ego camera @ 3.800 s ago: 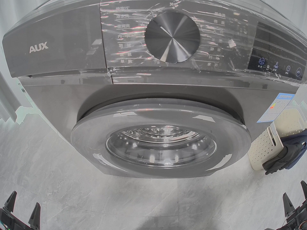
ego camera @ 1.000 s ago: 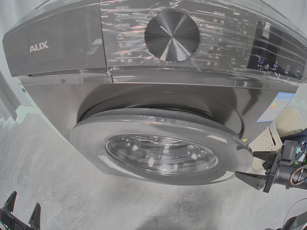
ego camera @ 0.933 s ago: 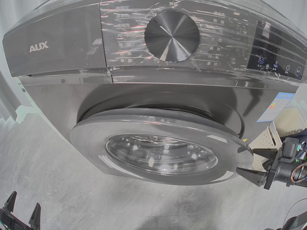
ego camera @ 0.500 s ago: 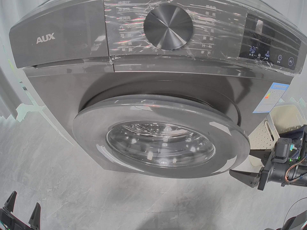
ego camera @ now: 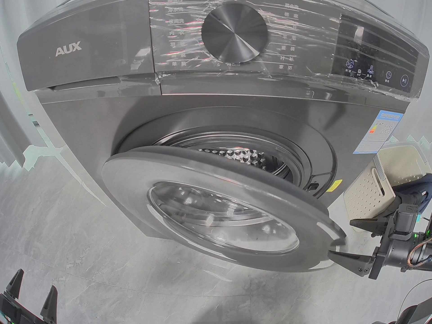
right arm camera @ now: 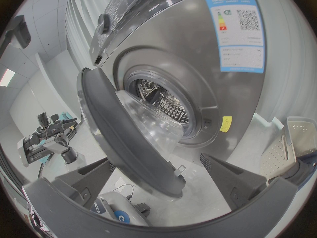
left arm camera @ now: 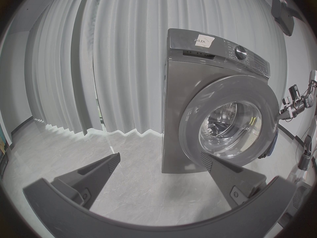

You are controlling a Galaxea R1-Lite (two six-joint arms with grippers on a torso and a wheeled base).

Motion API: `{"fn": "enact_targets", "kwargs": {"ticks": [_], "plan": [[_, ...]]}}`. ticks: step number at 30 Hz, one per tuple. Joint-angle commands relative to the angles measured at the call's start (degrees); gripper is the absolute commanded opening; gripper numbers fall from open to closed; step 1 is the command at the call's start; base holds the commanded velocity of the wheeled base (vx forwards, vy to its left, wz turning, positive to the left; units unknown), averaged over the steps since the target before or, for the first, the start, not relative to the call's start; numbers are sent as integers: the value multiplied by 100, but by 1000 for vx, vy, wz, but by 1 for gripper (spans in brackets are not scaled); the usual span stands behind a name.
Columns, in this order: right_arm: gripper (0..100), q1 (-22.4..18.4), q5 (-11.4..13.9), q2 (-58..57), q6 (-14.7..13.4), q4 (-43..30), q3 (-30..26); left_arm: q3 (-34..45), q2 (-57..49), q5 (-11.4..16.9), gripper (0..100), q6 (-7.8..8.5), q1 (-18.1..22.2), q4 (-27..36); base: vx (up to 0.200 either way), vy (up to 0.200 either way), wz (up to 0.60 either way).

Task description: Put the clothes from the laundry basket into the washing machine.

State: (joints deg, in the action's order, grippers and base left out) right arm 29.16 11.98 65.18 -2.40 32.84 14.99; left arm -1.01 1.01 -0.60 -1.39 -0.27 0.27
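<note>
1. Clothes (ego camera: 417, 186), dark blue and black, lie in and hang over the rim of a cream laundry basket (ego camera: 366, 193). The basket stands on the floor just beside the washing machine (ego camera: 85, 127), on the robot's right.
2. In the right wrist view, the clothes (right arm camera: 299, 172) drape over the near rim of the laundry basket (right arm camera: 276, 156).
3. The machine's round door (ego camera: 135, 176) is hinged on the robot's left and stands partly open, with its free edge swung out toward the robot.
4. Behind the door, the perforated metal drum (ego camera: 236, 153) shows through the opening.
5. The right end effector (ego camera: 342, 239) is at the door's free edge. Its fingers are spread, one on each side of the rim, and they are not clamped on it.
6. In its own view, the right end effector (right arm camera: 158, 179) has the door's dark rim (right arm camera: 132, 149) between its spread fingers.
7. The left end effector (ego camera: 32, 289) is low on the robot's left, well apart from the machine. It is released and holds nothing.
8. In its own view, the left end effector (left arm camera: 158, 169) faces the washing machine across the grey floor (left arm camera: 132, 169).
</note>
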Motion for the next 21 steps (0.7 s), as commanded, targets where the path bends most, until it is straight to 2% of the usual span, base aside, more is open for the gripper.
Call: {"fn": "enact_targets", "kwargs": {"ticks": [1,5,15,21], "plan": [[100,55,15,311,3,21,232,84,-84,-2,100,-2,0,0,-200,0,0],[100,81,23,583,-6,38,276,84,-84,-2,100,-2,0,0,-200,0,0],[100,371,41,610,-226,126,74,84,-84,-2,100,-2,0,0,0,0,0],[100,389,59,302,-199,126,-216,84,-84,-2,100,-2,0,0,0,0,0]]}}
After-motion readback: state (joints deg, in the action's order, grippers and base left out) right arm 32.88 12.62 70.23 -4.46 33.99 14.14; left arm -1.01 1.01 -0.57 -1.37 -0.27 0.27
